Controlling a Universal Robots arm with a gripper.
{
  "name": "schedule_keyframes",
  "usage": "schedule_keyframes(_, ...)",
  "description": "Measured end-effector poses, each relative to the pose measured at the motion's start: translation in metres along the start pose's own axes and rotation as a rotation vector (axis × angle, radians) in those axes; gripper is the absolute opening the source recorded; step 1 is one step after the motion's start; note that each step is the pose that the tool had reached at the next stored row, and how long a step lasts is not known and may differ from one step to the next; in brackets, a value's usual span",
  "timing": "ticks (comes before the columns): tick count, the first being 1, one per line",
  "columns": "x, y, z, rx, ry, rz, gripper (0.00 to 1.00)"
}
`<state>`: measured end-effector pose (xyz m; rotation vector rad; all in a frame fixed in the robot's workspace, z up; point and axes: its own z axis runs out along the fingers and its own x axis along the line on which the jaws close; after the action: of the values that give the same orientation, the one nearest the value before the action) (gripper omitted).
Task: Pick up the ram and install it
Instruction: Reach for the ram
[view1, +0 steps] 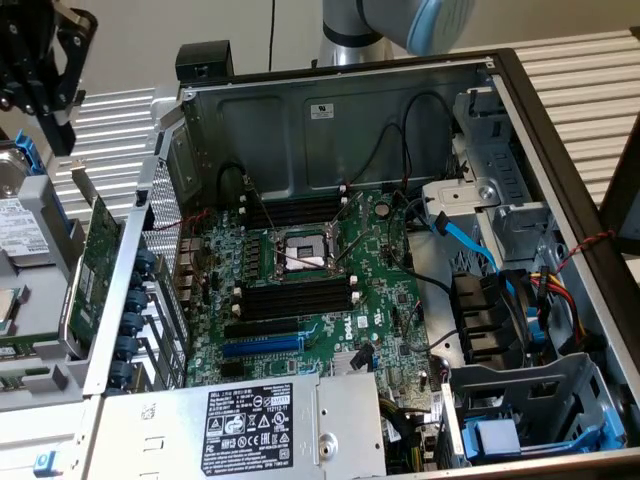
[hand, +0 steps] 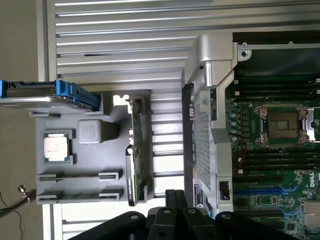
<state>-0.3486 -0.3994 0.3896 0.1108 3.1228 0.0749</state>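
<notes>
Grey parts tray (hand: 90, 160) as I see it from the wrist camera: the ram (hand: 80, 196), a thin green stick, stands on edge in one holder of the tray, beside a second holder of the same kind and near the processor (hand: 55, 148) lying flat on the tray. The larger green expansion card (hand: 135, 150) stands upright along the tray's side that faces the open computer case (view1: 330, 120). My gripper (hand: 175, 194) hangs raised above the tray, fingers clenched together on nothing, well apart from the untouched ram
</notes>
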Motion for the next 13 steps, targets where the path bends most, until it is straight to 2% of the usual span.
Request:
schedule_keyframes(3,0.014,-0.001,0.0,0.0002,0.0017,0.0,0.11)
schedule_keyframes(8,0.036,-0.0026,-0.0004,0.0006,0.0077,0.0,0.11)
schedule_keyframes(13,0.059,-0.0043,-0.0008,0.0013,0.0186,0.001,0.11)
